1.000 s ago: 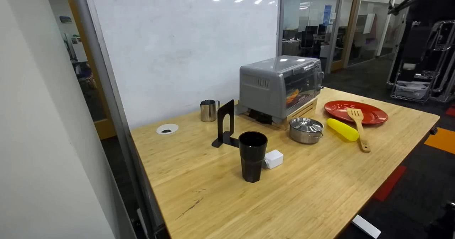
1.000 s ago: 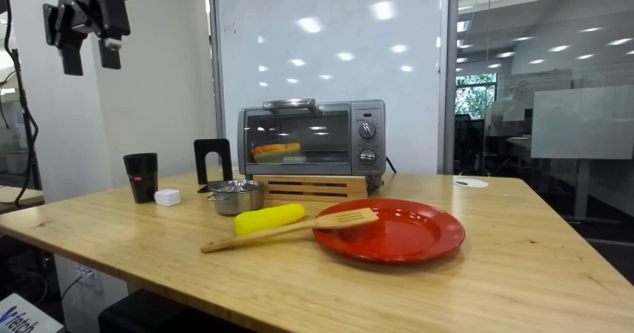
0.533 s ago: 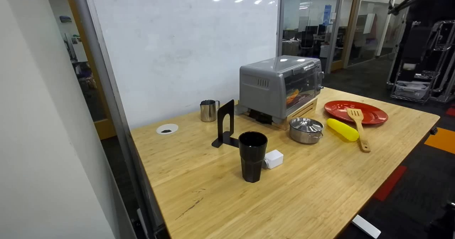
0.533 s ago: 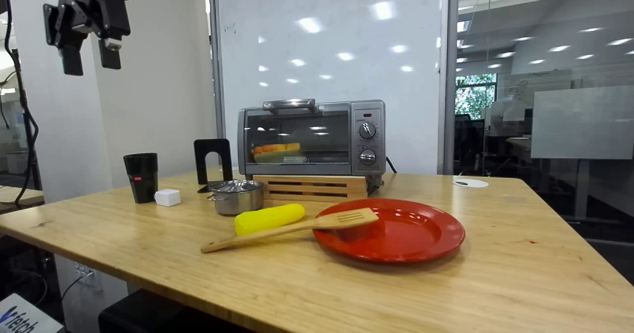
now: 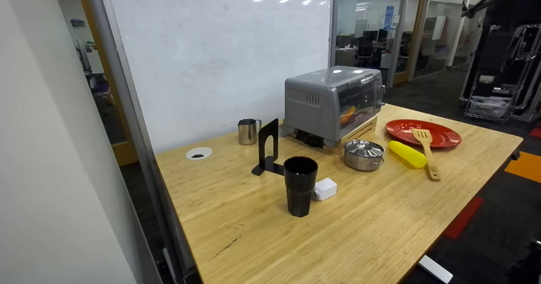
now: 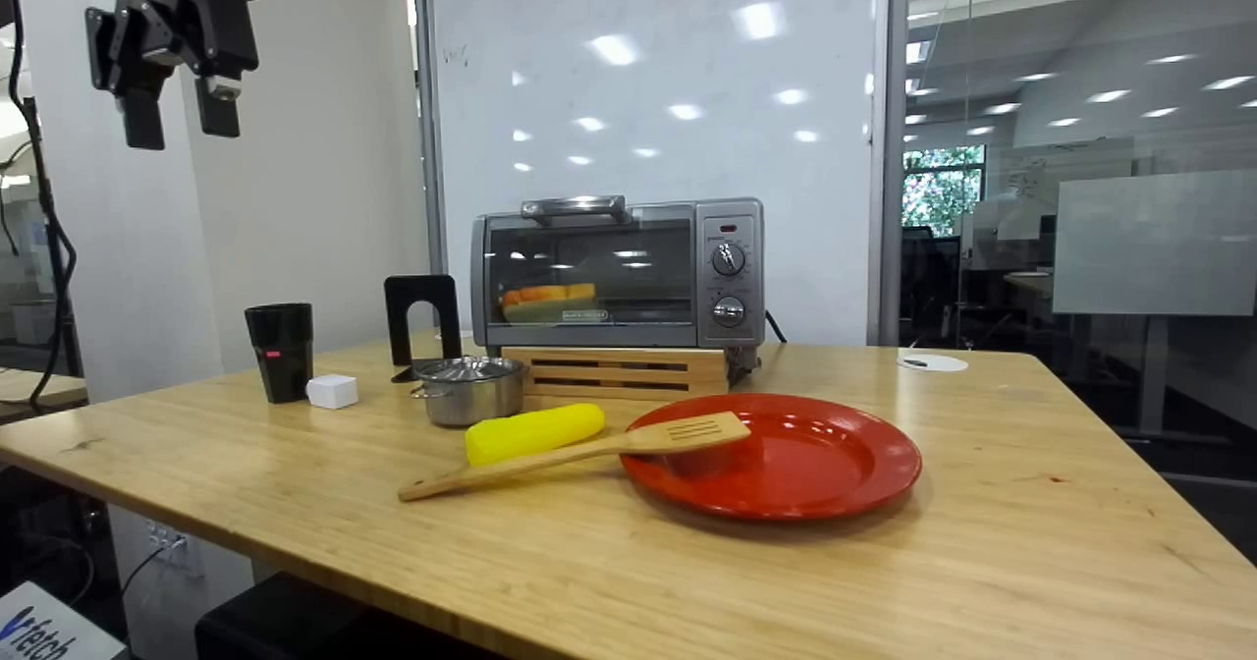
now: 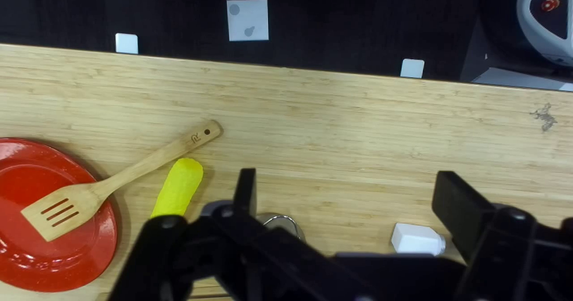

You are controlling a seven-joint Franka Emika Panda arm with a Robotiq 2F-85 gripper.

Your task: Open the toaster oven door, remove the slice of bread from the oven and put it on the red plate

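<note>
The silver-grey toaster oven stands on a wooden rack at the back of the table; it also shows in an exterior view. Its glass door is shut, with the handle along the top. The slice of bread shows through the glass at the left inside, pale with an orange-brown crust. The round red plate lies in front of the oven to the right; the wrist view shows part of it. My gripper is open and empty, high above the table's left side; its fingers show in the wrist view.
A wooden spatula rests on the plate's rim, beside a yellow object. A lidded steel pot, white bottle, black cup and black bookend stand left. A steel pitcher is behind.
</note>
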